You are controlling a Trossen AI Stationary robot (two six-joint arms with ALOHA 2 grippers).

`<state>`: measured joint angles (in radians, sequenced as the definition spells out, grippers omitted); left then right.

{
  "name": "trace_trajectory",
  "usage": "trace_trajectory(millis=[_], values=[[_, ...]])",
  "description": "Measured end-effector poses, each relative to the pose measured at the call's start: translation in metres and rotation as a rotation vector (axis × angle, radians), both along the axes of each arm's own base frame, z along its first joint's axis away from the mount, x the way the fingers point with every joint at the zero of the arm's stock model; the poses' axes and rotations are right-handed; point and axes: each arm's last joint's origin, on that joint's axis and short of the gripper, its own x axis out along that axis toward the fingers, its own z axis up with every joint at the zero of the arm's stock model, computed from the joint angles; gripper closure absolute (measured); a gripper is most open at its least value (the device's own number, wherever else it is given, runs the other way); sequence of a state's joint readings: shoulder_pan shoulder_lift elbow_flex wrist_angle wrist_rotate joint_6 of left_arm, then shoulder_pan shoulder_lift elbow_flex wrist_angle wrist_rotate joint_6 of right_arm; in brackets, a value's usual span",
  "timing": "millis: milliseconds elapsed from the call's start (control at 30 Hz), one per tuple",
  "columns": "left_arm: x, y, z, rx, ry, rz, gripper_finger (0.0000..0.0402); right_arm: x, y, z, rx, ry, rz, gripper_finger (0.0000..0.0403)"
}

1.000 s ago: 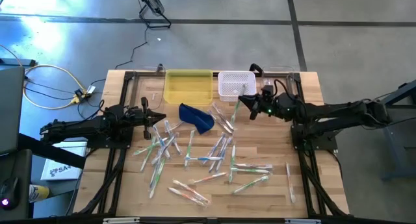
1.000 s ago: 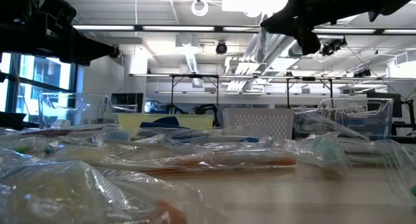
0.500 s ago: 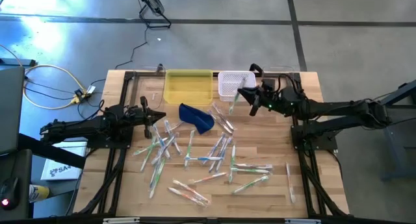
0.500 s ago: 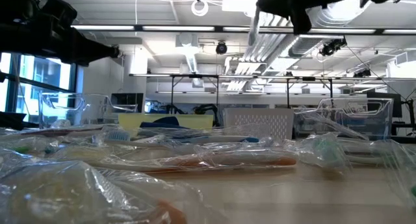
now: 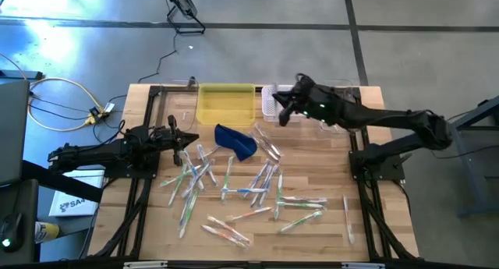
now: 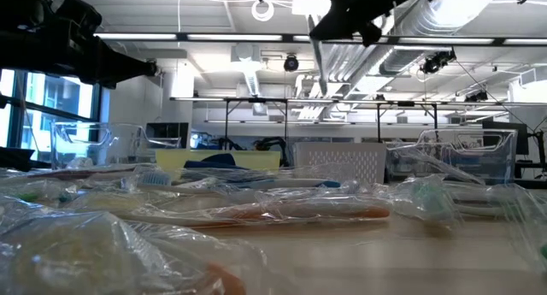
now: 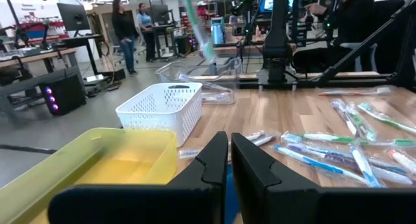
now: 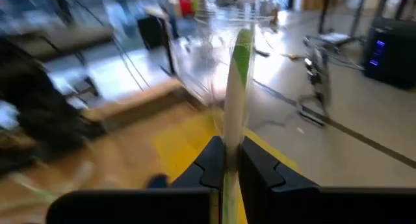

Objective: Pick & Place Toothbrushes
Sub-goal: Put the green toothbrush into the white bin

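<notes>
Many toothbrushes [image 5: 253,183] in clear wrappers lie scattered flat on the wooden table. My right gripper [image 5: 284,107] is raised over the white basket [image 5: 273,96] at the far edge. It is shut on one wrapped toothbrush with a green accent [image 8: 235,81], also seen in the low view [image 6: 318,62]. My left gripper [image 5: 185,139] waits shut and level at the table's left side, its fingers [image 7: 229,160] holding nothing. My right gripper pinches the green-accented toothbrush between its two fingers, on a stretch of its shaft [image 8: 227,141] near one end. The rest reaches out past the fingertips. In the low view it hangs nearly upright below the gripper, lifted clear of everything.
A yellow tray [image 5: 226,104] stands left of the white basket at the far edge. A dark blue pouch [image 5: 236,141] lies just in front of the tray. A clear bin [image 7: 195,71] stands to the right of the basket. People stand in the room beyond the table.
My right gripper has risen and gone toward the far edge and a little left, from the table's middle right to above the white basket, rolling its wrist. The toothbrush went with it, staying clear of the table.
</notes>
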<state>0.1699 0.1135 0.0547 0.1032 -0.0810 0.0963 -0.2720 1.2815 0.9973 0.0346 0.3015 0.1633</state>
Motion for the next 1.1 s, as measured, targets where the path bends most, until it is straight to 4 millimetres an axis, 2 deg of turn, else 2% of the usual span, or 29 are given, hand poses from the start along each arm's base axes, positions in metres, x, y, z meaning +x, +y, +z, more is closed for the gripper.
trace_trajectory(millis=[233, 600, 833, 1100], values=[[0.000, 0.000, 0.000, 0.000, 0.000, 0.000, 0.0385, 0.022, -0.027, -0.011, -0.053, 0.193, -0.099, 0.0386], [0.000, 0.000, 0.000, 0.001, 0.001, 0.002, 0.0385, 0.028, -0.070, -0.039, -0.066, 0.395, -0.296, 0.0386], [0.000, 0.000, 0.000, 0.001, 0.002, 0.008, 0.0385, 0.030, -0.088, -0.059, -0.074, 0.505, -0.265, 0.0386], [0.000, 0.000, 0.000, 0.003, 0.003, 0.009, 0.0385, 0.028, -0.096, -0.073, -0.044, 0.587, -0.188, 0.0386]])
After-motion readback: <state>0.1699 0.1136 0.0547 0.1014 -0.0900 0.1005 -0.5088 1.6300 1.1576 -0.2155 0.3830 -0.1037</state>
